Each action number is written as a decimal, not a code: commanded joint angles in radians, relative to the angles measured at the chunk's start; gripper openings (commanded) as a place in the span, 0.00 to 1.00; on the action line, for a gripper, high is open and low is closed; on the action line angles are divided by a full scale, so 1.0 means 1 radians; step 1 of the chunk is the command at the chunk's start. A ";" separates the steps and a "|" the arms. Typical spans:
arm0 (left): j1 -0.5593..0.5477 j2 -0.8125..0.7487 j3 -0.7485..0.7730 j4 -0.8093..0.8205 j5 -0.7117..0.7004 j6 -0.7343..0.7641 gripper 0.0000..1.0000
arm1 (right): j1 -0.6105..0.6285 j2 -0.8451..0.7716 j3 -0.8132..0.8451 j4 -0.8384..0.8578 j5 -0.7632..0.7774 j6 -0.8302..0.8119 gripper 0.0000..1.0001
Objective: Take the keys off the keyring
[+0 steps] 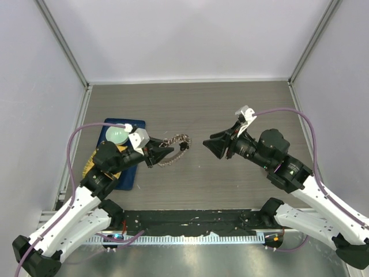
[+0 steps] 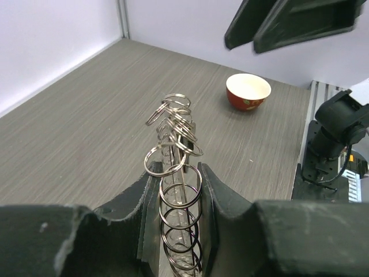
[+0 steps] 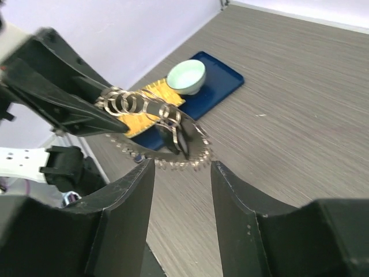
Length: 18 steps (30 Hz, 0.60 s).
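The keyring (image 1: 174,149) is a grey-brown loop strung with small wire rings, held high above the table. My left gripper (image 1: 164,154) is shut on its left side, and in the left wrist view the rings (image 2: 180,190) stand stacked between the pads. A small black key (image 3: 184,142) hangs on the side of the ring (image 3: 164,118) facing the right arm. My right gripper (image 1: 209,145) is open with nothing between its fingers. It sits just right of the ring, apart from it, with its fingertips (image 3: 147,171) short of the toothed fringe.
A blue tray (image 1: 128,173) lies at the left under the left arm, with a pale green dish (image 1: 115,135) and a yellow piece (image 3: 149,98) on it. A red bowl (image 2: 248,92) stands on the table beyond the ring in the left wrist view. Grey walls enclose the table.
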 commanded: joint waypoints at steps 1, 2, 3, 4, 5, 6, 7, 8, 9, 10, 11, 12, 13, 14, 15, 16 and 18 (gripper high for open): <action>-0.001 -0.015 0.011 0.135 0.062 -0.020 0.00 | 0.002 -0.008 -0.085 0.112 0.033 -0.088 0.48; -0.001 -0.015 0.011 0.144 0.066 -0.028 0.00 | 0.002 -0.008 -0.099 0.137 0.003 -0.082 0.47; -0.001 -0.018 0.010 0.162 0.074 -0.037 0.00 | 0.004 -0.011 -0.111 0.164 -0.063 -0.076 0.46; -0.001 -0.024 0.007 0.177 0.074 -0.051 0.00 | 0.005 -0.013 -0.134 0.233 -0.100 -0.058 0.46; -0.001 -0.028 0.002 0.191 0.070 -0.062 0.00 | 0.004 -0.019 -0.146 0.264 -0.126 -0.021 0.46; -0.001 -0.031 -0.005 0.216 0.063 -0.068 0.00 | 0.004 -0.024 -0.159 0.295 -0.172 -0.002 0.46; -0.001 -0.039 -0.007 0.225 0.057 -0.074 0.00 | 0.004 -0.028 -0.183 0.351 -0.183 0.013 0.47; -0.001 -0.041 -0.008 0.231 0.056 -0.083 0.00 | 0.004 -0.039 -0.194 0.370 -0.186 0.037 0.47; -0.001 -0.042 -0.007 0.242 0.057 -0.091 0.00 | 0.004 -0.042 -0.205 0.388 -0.180 0.044 0.47; -0.001 -0.045 -0.007 0.250 0.065 -0.099 0.00 | 0.004 -0.047 -0.221 0.404 -0.172 0.045 0.47; -0.001 -0.045 -0.005 0.257 0.070 -0.119 0.00 | 0.004 -0.051 -0.228 0.405 -0.163 0.033 0.47; -0.001 -0.047 -0.004 0.273 0.079 -0.129 0.00 | 0.004 -0.056 -0.232 0.405 -0.156 0.022 0.47; -0.001 -0.045 -0.001 0.279 0.092 -0.142 0.00 | 0.004 -0.057 -0.238 0.401 -0.139 0.010 0.47; -0.001 -0.045 -0.001 0.286 0.099 -0.166 0.00 | 0.004 -0.057 -0.238 0.398 -0.131 0.002 0.47; -0.001 -0.047 -0.002 0.308 0.103 -0.180 0.00 | 0.004 -0.054 -0.237 0.398 -0.129 -0.011 0.47; -0.001 -0.050 -0.005 0.322 0.109 -0.191 0.00 | 0.004 -0.053 -0.229 0.396 -0.132 -0.016 0.46; -0.001 -0.058 -0.010 0.346 0.114 -0.220 0.00 | 0.004 -0.047 -0.220 0.404 -0.163 -0.027 0.44</action>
